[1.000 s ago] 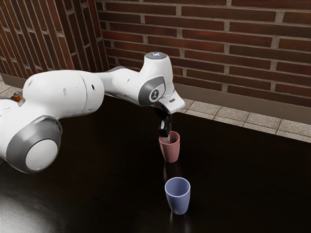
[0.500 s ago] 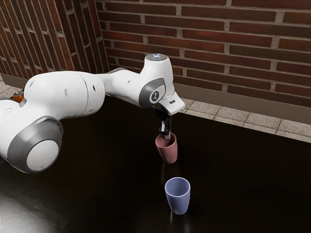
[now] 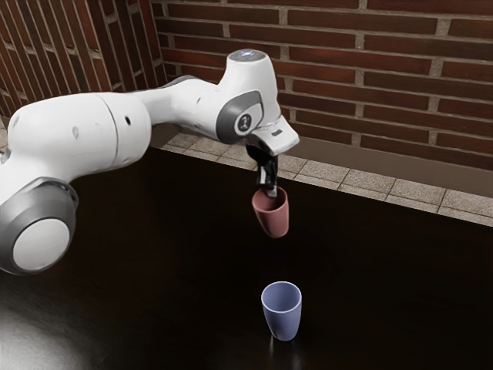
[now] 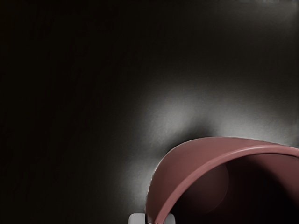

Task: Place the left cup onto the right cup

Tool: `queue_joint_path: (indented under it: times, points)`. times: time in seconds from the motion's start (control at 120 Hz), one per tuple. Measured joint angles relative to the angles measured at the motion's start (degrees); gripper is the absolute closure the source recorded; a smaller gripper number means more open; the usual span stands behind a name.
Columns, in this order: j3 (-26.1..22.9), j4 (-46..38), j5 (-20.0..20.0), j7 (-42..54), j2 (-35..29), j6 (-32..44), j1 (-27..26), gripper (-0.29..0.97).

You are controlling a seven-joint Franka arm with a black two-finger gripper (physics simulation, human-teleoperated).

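Exterior view, starting at its left: the white arm (image 3: 115, 146) comes in from the left edge. A large grey-capped joint sits low at that side, and the upper links reach toward the view's right above the dark table (image 3: 154, 293). The wrist bends down near the middle of the view and ends in the black gripper (image 3: 267, 190).

Gripper state: pinching the pink cup (image 3: 271, 213) by its rim. One finger goes down inside the mouth and the other lies against the outer wall, so the rim is clamped between them.

Pink cup: hangs in the air under the gripper, clear of the table. It is tilted, mouth up and leaning toward the exterior view's left, base swung toward its right.

Blue cup (image 3: 281, 310): stands upright on the table, mouth open, nearer the camera than the pink cup and a little toward the exterior view's right of it. The two cups are well apart and not touching, with bare tabletop between them.

Background: a brick wall (image 3: 370, 69) runs behind the table, with a strip of pale paving (image 3: 400, 189) at its foot on the exterior view's right.

Wrist view: the curved rim and dark inside of the pink cup (image 4: 196, 163) sit close under the hand. A pale finger pad (image 4: 135, 218) presses the outside of the rim. Beyond the cup lies the glossy table (image 4: 70, 93), carrying a soft light patch.
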Motion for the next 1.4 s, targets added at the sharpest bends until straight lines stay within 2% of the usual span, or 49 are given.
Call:
queue_joint_path:
  times: [0.517,0.808,1.058,1.4]
  points:
    - [0.75,1.09,0.58,-3.19,-6.16,-6.56,-7.35,0.79]
    - [-1.4,-1.89,-0.02,-6.66,-9.27,-11.64,-8.73,0.79]
    - [-3.27,-8.75,0.04,-9.08,-12.33,-11.84,-9.58,0.79]
    - [-3.54,-10.77,0.13,-11.54,-13.23,-12.37,-10.3,0.79]
